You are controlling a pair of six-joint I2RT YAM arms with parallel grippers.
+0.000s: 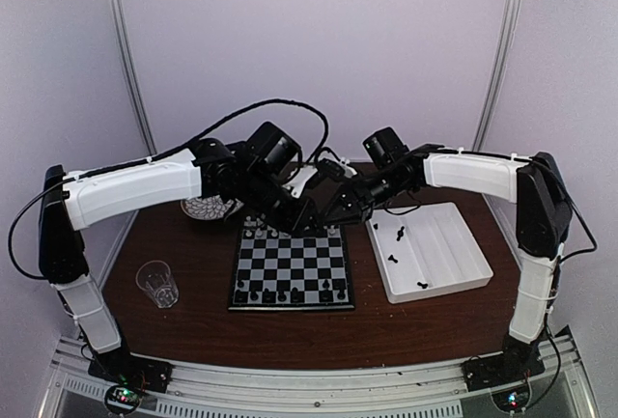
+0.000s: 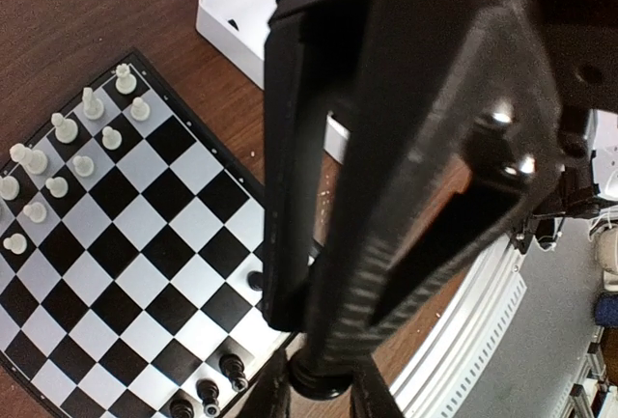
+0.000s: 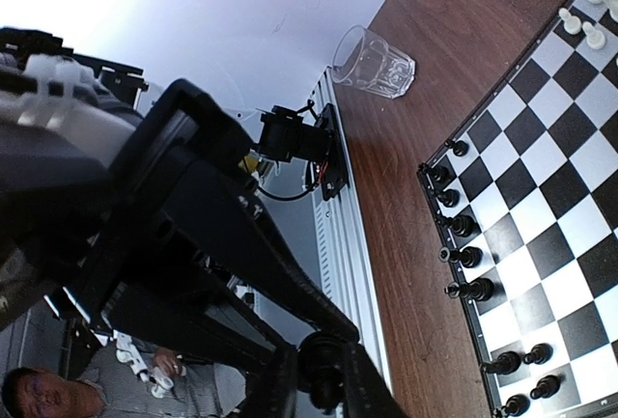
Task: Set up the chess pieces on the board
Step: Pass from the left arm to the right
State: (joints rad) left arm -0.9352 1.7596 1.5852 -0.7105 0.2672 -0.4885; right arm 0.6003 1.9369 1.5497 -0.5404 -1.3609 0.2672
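The board (image 1: 290, 264) lies mid-table, with white chess pieces (image 1: 261, 231) on its far rows and black ones (image 1: 290, 294) along its near edge. My left gripper (image 1: 307, 217) and right gripper (image 1: 333, 215) meet tip to tip above the board's far edge. In the left wrist view, a black piece (image 2: 323, 379) sits between my own fingers, and the right gripper's ribbed fingers close onto it. In the right wrist view, the same piece (image 3: 323, 370) sits between that gripper's fingers. Both appear shut on it. Its upper part is hidden.
A white compartmented tray (image 1: 454, 244) at the right holds a few black pieces (image 1: 391, 257). A clear glass (image 1: 157, 283) stands at the left front. A patterned plate (image 1: 208, 208) lies at the back left, partly under my left arm. Cables hang behind the grippers.
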